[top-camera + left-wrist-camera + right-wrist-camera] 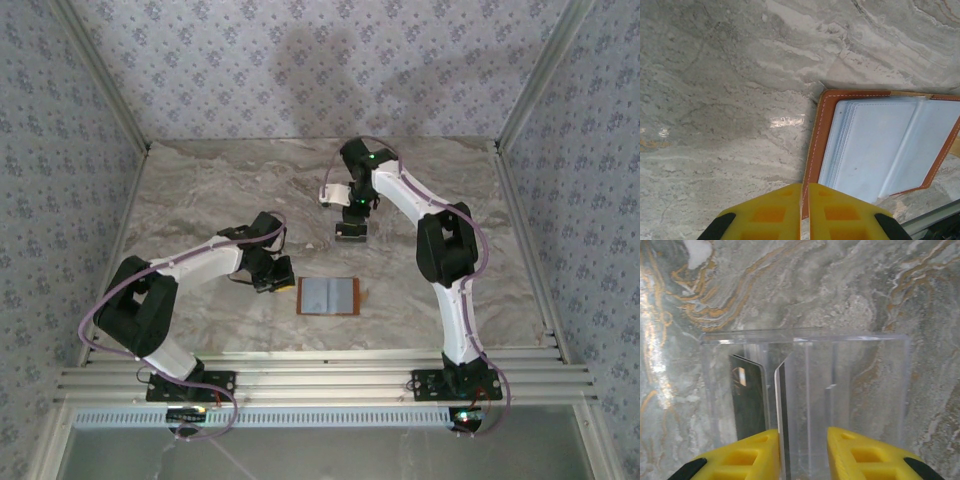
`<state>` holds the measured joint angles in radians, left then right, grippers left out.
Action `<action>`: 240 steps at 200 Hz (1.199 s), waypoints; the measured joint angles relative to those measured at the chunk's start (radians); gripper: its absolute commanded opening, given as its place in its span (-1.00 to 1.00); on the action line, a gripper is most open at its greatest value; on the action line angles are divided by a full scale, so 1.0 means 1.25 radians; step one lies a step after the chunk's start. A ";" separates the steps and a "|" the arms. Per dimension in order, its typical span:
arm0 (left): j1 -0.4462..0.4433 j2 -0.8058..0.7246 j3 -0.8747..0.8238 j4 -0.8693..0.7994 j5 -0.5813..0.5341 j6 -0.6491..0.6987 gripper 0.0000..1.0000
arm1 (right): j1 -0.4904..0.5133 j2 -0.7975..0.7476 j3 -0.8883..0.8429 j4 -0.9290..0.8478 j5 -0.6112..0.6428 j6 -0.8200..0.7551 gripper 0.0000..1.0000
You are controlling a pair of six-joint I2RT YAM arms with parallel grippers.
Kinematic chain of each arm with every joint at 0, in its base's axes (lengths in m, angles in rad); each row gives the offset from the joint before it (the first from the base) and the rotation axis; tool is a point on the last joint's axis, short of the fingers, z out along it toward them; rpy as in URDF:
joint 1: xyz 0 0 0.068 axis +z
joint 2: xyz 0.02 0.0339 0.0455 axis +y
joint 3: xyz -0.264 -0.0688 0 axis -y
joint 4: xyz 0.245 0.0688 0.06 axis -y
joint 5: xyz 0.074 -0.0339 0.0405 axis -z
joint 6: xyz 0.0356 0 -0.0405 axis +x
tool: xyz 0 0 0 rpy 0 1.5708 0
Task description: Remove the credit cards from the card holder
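Card holder cropped — one card edge-on, perhaps silver.

No word, number or brand can be read anywhere. The dark card in the clear box bears a small pale mark, perhaps a chip or logo, too blurred to read. The holder shows blank pockets.

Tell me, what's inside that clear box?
Two cards stand upright in the clear box: a dark grey card and a second card, seen edge-on. Their lower ends are covered by the right gripper, so the box's bottom cannot be seen.
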<state>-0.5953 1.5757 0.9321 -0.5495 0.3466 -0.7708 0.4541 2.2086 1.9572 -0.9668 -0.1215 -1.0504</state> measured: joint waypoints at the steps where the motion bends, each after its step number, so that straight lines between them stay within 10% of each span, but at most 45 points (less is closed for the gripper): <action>1: 0.000 0.000 0.000 0.000 0.000 0.000 -0.75 | 0.000 0.000 0.000 0.002 0.001 -0.001 -0.37; 146: 0.000 0.000 -0.017 0.024 0.004 -0.013 -0.76 | 0.025 -0.137 -0.164 0.236 0.142 0.017 -0.36; 240: -0.002 0.003 -0.038 0.088 0.031 -0.028 -0.82 | 0.088 -0.314 -0.327 0.292 0.149 0.483 -0.42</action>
<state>-0.5983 1.5799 0.8852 -0.4400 0.3859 -0.8055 0.5640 1.8156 1.5486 -0.6014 0.0643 -0.4461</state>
